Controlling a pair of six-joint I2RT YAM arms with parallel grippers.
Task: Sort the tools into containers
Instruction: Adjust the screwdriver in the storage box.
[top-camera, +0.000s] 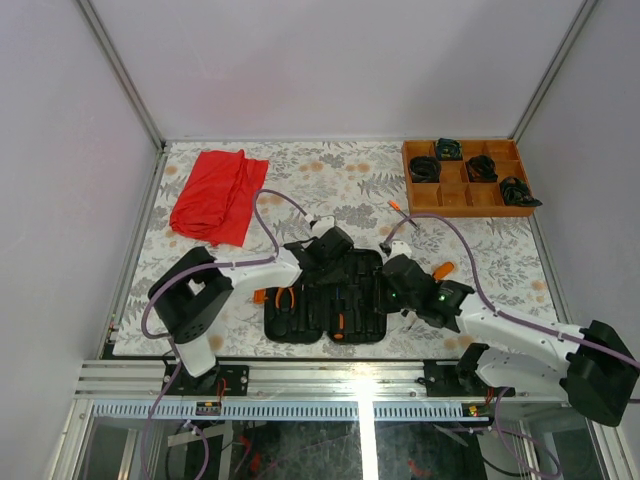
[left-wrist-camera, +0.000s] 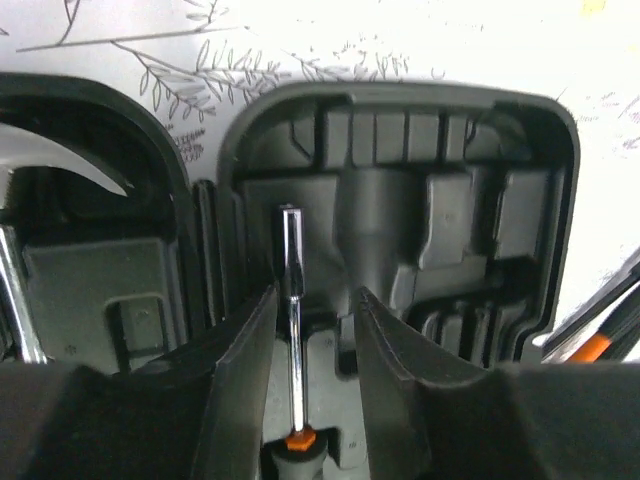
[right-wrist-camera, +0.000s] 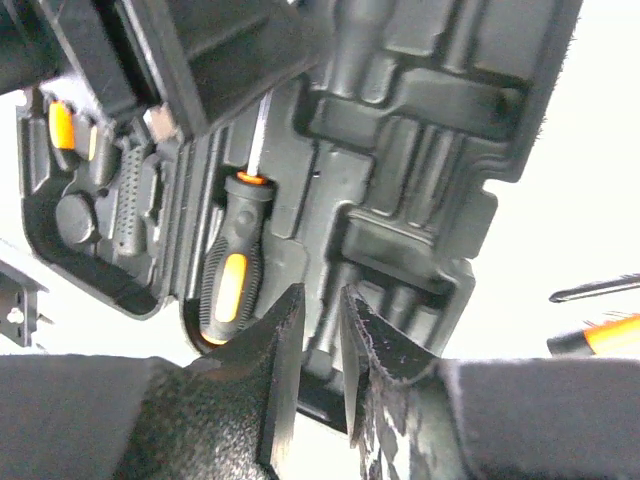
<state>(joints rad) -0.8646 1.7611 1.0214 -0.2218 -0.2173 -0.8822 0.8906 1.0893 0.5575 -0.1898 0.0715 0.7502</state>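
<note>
Over the open black tool case (top-camera: 300, 320), both arms are in close! Left gripper (left-wrist-camera: 315, 300) hangs above a moulded slot near the case's hinge with its fingers spread, not clamping. The screwdriver (left-wrist-camera: 292, 300) lies in that slot between them, nearer one finger. Its steel shaft points straight away from the gripper, handle nearest the wrist. Right gripper (right-wrist-camera: 322, 300) sits at the case's edge, fingers a slim gap apart and empty.

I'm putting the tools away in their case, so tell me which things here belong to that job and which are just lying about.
Part of the job:
tool case
screwdriver in the case
pliers
loose screwdriver

Just lying about:
red cloth
wooden tray
black coils in the tray
</note>
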